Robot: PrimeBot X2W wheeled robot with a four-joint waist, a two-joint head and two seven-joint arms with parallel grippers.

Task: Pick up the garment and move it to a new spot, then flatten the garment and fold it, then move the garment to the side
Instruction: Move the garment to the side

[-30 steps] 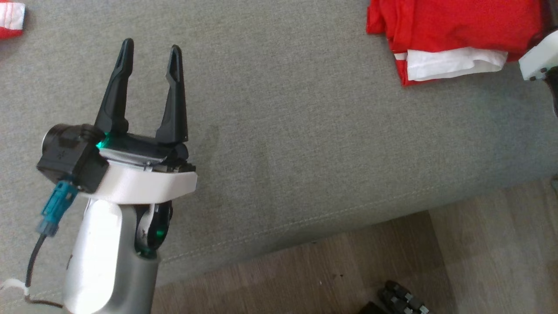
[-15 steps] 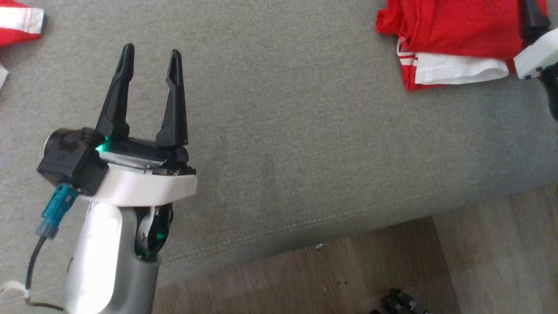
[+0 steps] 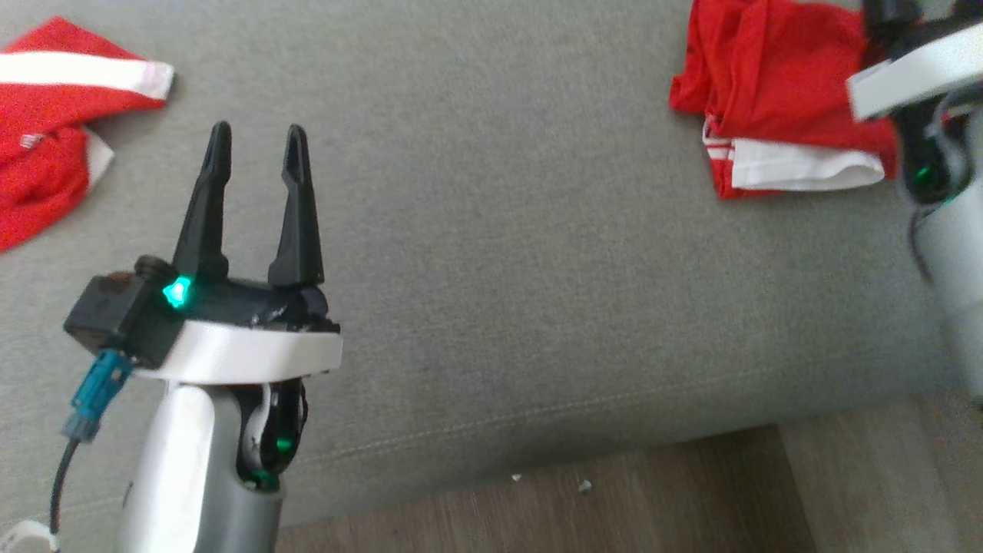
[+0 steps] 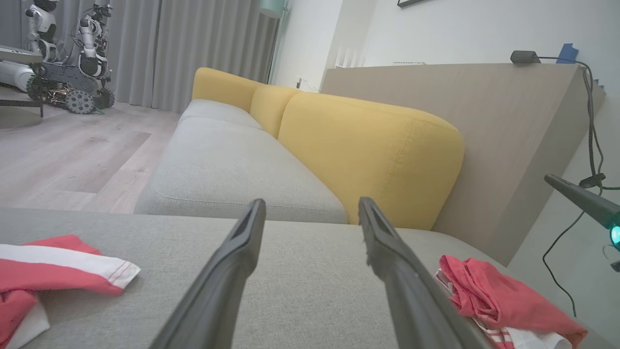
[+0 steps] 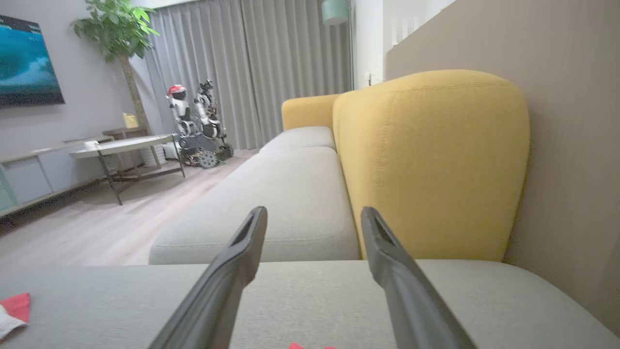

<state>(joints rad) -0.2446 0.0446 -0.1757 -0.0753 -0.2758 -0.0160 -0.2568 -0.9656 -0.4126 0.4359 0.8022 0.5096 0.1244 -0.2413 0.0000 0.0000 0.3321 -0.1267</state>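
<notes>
l gripper (image 3: 257, 132) jaws wide open, nothing btwn them, hovering over bare grey seat cushion (image 3: 522, 253), lower left in head view. r gripper (image 5: 314, 212) jaws also apart and empty per its wrist view. in head view its wrist is blurred at top right and overlaps the right edge of the folded red/white garment (image 3: 768, 92); contact can't tell. that garment lies on the cushion, far right. second red/white garment (image 3: 46, 153) crumpled far left. wood floor (image 3: 614, 507) below seat edge.
</notes>
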